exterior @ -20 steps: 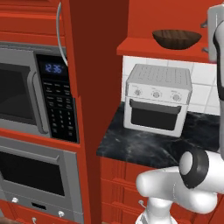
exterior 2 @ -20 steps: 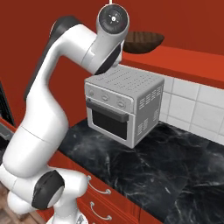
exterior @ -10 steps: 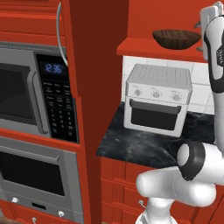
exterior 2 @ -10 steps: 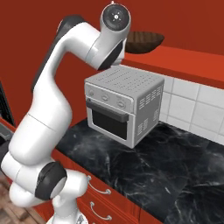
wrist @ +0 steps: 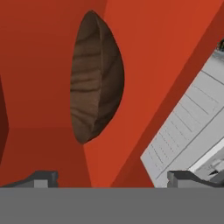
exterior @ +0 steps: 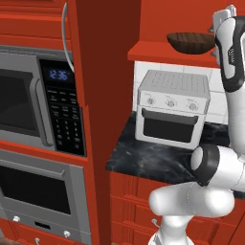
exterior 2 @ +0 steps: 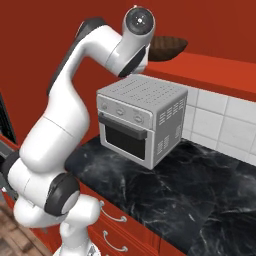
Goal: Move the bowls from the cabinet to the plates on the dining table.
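Observation:
A dark brown wooden bowl rests on the red shelf of the cabinet, above the toaster oven. In the hand view the bowl appears rolled on its side, a short way ahead of my gripper. The gripper is open, its two fingertips spread wide with nothing between them. In the left base view my forearm rises just right of the bowl, at shelf height. The plates and the dining table are out of view.
A silver toaster oven stands on the black marble counter right under the shelf. Left of a tall red panel are a microwave and a wall oven. White tiles back the counter.
My arm has lifted a little and the wrist has edged closer to the bowl on the shelf. The jaws have stayed open and the bowl has not moved.

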